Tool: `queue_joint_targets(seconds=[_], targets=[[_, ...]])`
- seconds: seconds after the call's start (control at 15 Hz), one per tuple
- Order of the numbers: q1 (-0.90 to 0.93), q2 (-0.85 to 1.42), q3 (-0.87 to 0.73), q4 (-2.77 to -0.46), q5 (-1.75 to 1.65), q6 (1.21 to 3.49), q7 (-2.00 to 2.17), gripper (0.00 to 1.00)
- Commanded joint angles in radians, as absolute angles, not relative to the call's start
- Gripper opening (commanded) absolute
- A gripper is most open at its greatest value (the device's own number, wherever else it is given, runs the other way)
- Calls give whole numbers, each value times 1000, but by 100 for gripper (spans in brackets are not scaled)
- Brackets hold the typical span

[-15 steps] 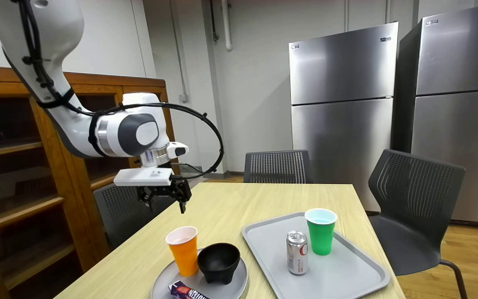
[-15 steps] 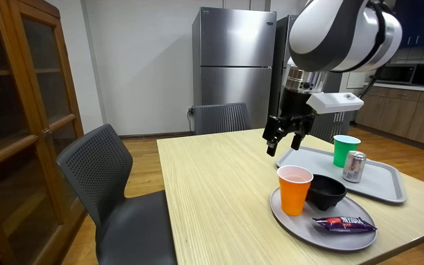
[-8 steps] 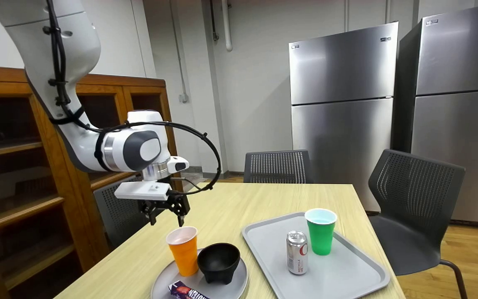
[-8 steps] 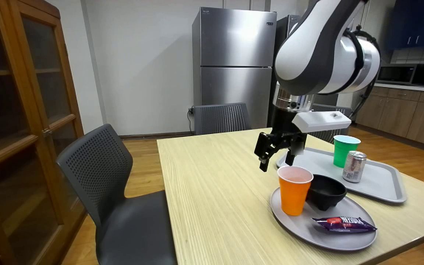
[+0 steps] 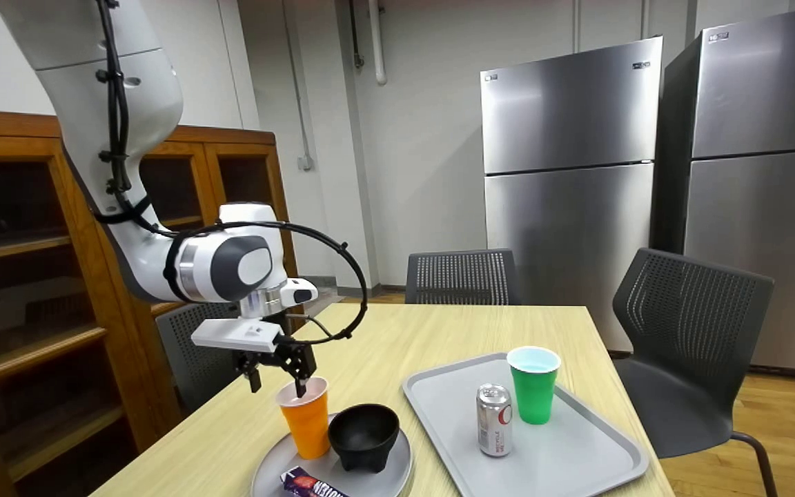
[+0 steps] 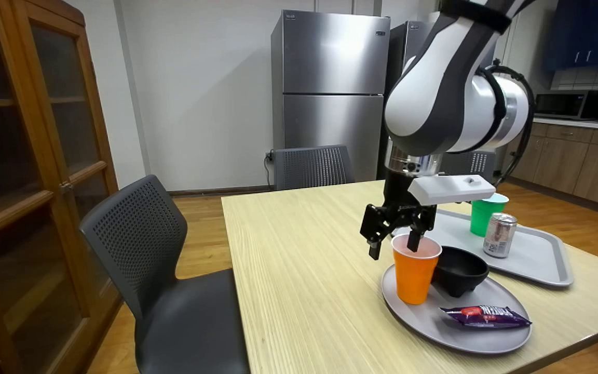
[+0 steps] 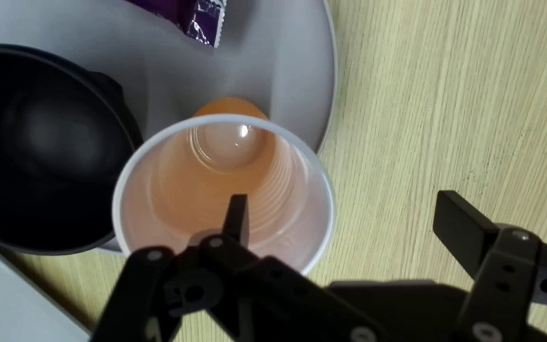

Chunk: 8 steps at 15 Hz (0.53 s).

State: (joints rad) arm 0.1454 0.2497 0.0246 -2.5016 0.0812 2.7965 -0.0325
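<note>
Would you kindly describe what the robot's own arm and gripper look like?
The arm is white with dark grey panels and silvery metal collars. Black cables, bound by black straps, run along it. A flat white housing sits by the gripper, which is black, with two blocky, square-ended fingers. I can make out no lettering on either.

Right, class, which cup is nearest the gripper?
The orange cup on the round plate: the gripper is right at it; the green cup stands farther off, on the tray.
</note>
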Motion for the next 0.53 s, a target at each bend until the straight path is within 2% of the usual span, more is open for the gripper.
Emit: queue_joint_targets(seconds=[0.0,0.4,0.47], targets=[[117,273,51,-2475,75,2778,-9,100],[115,274,52,-2471,73,2771,-11,100],[116,274,49,-2471,69,2776,-10,79]])
